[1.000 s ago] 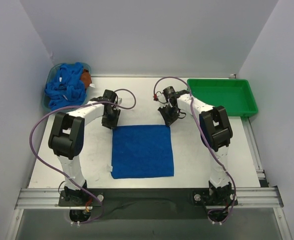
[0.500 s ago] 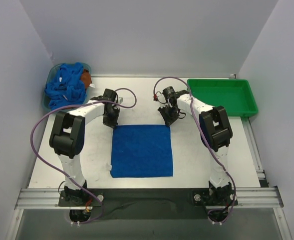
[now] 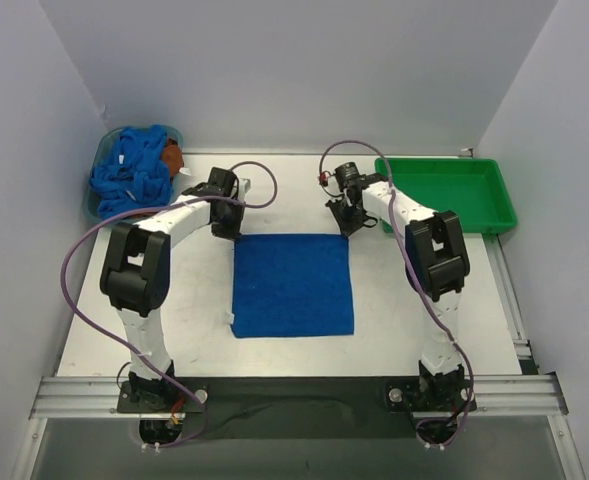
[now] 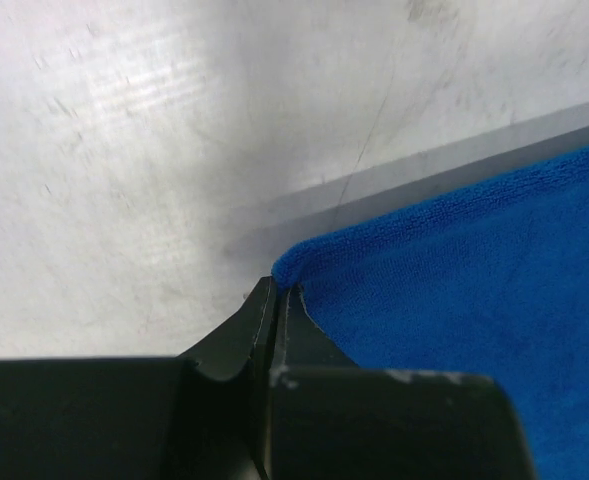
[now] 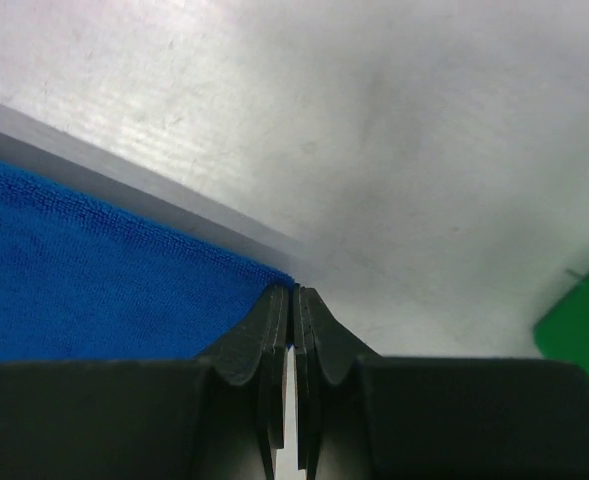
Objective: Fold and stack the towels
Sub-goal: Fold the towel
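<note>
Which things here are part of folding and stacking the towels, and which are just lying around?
Job: flat royal-blue terry towel, far corners pinched by left gripper and right gripper; heap of royal-blue terry towels.
Lying about: orange-brown cloth against that heap; empty green plastic tray.

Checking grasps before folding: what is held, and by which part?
The spread blue towel: left gripper pinches its far-left corner, right gripper its far-right corner.

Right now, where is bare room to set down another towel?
Bare: the table strip between the spread towel and the back wall; the green tray. Crowded: its far corners, where left gripper and right gripper pinch it.
</note>
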Motion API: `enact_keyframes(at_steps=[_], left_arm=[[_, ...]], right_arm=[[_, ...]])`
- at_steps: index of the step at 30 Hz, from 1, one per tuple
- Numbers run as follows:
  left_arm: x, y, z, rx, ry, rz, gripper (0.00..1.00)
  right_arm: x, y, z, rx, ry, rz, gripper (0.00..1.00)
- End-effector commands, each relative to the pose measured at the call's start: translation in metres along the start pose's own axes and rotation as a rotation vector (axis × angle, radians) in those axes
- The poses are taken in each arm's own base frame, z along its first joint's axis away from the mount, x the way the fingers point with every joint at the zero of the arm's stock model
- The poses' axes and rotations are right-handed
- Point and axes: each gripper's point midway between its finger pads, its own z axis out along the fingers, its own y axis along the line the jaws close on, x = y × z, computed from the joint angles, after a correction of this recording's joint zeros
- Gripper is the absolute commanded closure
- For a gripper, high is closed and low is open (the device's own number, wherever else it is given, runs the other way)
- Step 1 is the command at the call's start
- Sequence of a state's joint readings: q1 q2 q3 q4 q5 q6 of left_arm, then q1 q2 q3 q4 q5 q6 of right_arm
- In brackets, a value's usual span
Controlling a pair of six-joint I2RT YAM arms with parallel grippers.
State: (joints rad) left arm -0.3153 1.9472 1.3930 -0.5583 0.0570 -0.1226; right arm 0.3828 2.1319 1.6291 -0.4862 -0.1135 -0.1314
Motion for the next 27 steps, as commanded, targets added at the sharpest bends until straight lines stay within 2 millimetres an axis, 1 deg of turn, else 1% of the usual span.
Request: enact_keyframes(at_steps=[1,3,4,5,6,7,8,9,10,11,12,13,14,15,16,17,19,20,21,22,23,24,25,26,27], left_arm=[[-0.05,0.007,-0.012,-0.035,-0.168,0.004,1.0],[-0.057,0.006,-0.014,-0.032,-0.202,0.005,1.0],[-0.055,0.006,-0.014,-0.029,-0.203,0.004,1.0],[-0.057,0.004,-0.019,-0.021,-0.219,0.005,1.0],[-0.061,0.004,-0.021,-0.018,-0.242,0.002,1.0],[-0.052,0.004,-0.02,-0.016,-0.233,0.0,1.0],[-0.055,0.002,-0.029,-0.007,-0.262,0.0,1.0],[-0.056,0.002,-0.032,-0.004,-0.285,-0.005,1.0],[-0.046,0.002,-0.031,-0.002,-0.279,-0.008,1.0],[-0.047,0.001,-0.041,0.002,-0.306,-0.008,1.0],[-0.048,0.0,-0.045,0.005,-0.326,-0.018,1.0],[-0.046,-0.001,-0.049,0.009,-0.334,-0.021,1.0],[-0.038,-0.002,-0.053,0.018,-0.334,-0.025,1.0],[-0.035,-0.004,-0.055,0.024,-0.339,-0.029,1.0],[-0.03,-0.007,-0.056,0.028,-0.334,-0.027,1.0],[-0.021,-0.009,-0.058,0.032,-0.328,-0.026,1.0],[-0.011,-0.013,-0.059,0.033,-0.32,-0.022,1.0],[-0.009,-0.017,-0.065,0.034,-0.33,-0.015,1.0],[0.004,-0.019,-0.062,0.033,-0.307,-0.013,1.0],[0.009,-0.02,-0.063,0.031,-0.301,-0.012,1.0],[0.012,-0.026,-0.07,0.044,-0.308,-0.007,1.0],[0.024,-0.023,-0.067,0.02,-0.285,-0.018,1.0],[0.03,-0.023,-0.068,0.016,-0.278,-0.026,1.0],[0.032,-0.024,-0.075,0.014,-0.29,-0.033,1.0],[0.039,-0.027,-0.075,0.018,-0.276,-0.047,1.0]], right_arm=[[-0.03,-0.035,-0.043,0.127,-0.111,0.028,1.0],[-0.031,-0.039,-0.047,0.132,-0.123,0.037,1.0],[-0.032,-0.039,-0.047,0.132,-0.132,0.038,1.0],[-0.033,-0.038,-0.049,0.129,-0.145,0.038,1.0],[-0.037,-0.038,-0.059,0.132,-0.176,0.044,1.0],[-0.034,-0.037,-0.057,0.128,-0.184,0.05,1.0],[-0.033,-0.035,-0.06,0.121,-0.2,0.054,1.0],[-0.034,-0.034,-0.071,0.119,-0.229,0.058,1.0],[-0.029,-0.031,-0.07,0.112,-0.234,0.064,1.0],[-0.025,-0.03,-0.072,0.112,-0.24,0.068,1.0],[-0.026,-0.027,-0.083,0.104,-0.269,0.071,1.0],[-0.025,-0.026,-0.085,0.101,-0.284,0.073,1.0],[-0.011,-0.022,-0.079,0.094,-0.258,0.08,1.0],[-0.009,-0.02,-0.086,0.092,-0.275,0.083,1.0],[-0.005,-0.018,-0.087,0.086,-0.277,0.086,1.0],[0.007,-0.012,-0.082,0.076,-0.257,0.086,1.0],[0.015,-0.008,-0.086,0.074,-0.265,0.09,1.0],[0.02,-0.004,-0.087,0.07,-0.261,0.087,1.0],[0.031,-0.001,-0.087,0.068,-0.252,0.091,1.0],[0.035,0.001,-0.088,0.069,-0.252,0.091,1.0],[0.04,0.003,-0.088,0.068,-0.249,0.093,1.0],[0.048,0.008,-0.091,0.062,-0.249,0.093,1.0],[0.052,0.01,-0.092,0.061,-0.249,0.093,1.0],[0.056,0.013,-0.093,0.062,-0.248,0.098,1.0],[0.057,0.016,-0.099,0.057,-0.267,0.098,1.0]])
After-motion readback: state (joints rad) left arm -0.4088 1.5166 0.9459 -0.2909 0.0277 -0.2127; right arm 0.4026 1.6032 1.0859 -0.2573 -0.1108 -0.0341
